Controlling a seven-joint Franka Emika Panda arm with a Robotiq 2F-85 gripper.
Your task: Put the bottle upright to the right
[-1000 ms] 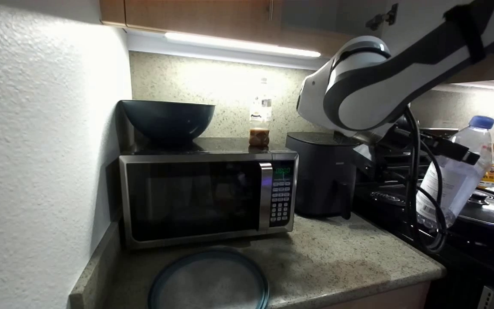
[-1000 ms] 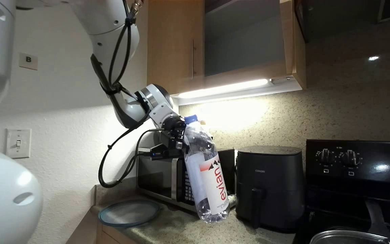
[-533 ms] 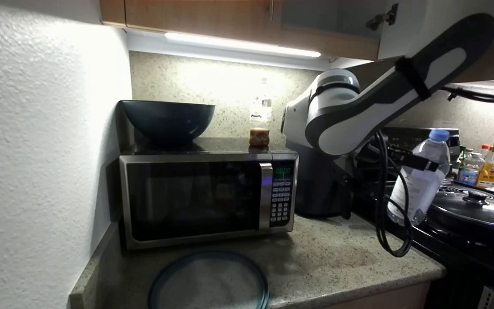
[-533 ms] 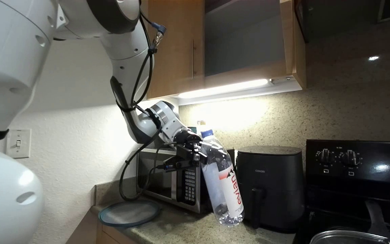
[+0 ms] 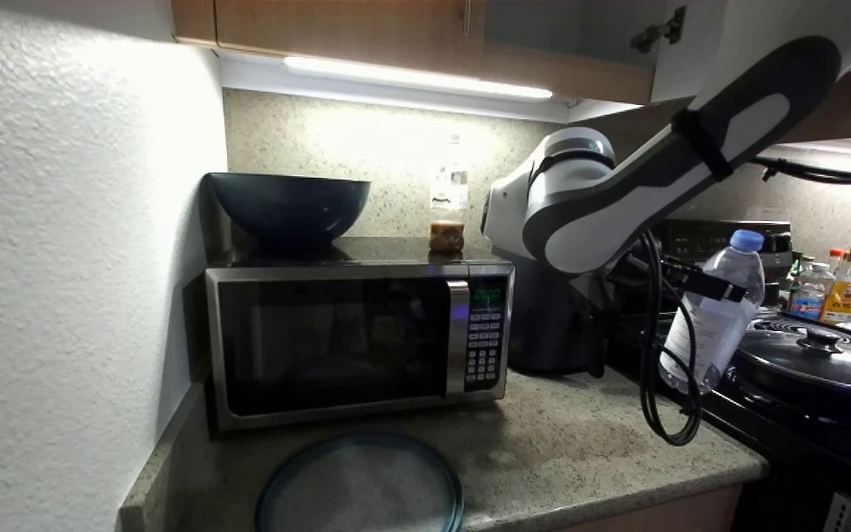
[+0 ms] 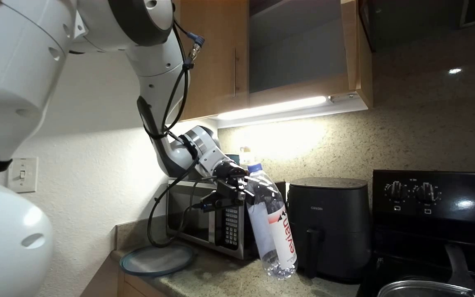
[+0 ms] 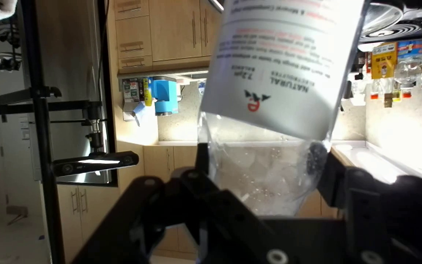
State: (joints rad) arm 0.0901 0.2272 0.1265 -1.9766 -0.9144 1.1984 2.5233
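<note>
The clear plastic bottle with a blue cap and white label is held in the air, tilted, cap up. It also shows in an exterior view, base swung to the right, in front of the air fryer's left side. In the wrist view its label and narrowing shoulder fill the upper middle. My gripper is shut on the bottle's upper part, below the cap. In the wrist view the black fingers press on both sides of the shoulder. The cap is hidden there.
The microwave carries a dark bowl and a bottle with brown liquid. A black air fryer stands beside it. A round blue-rimmed lid lies on the counter. A lidded pan sits on the stove.
The arm and held bottle have moved down, leftward in an exterior view and rightward in an exterior view from elsewhere. Over the last half second they shifted only slightly. The grip is unchanged.
</note>
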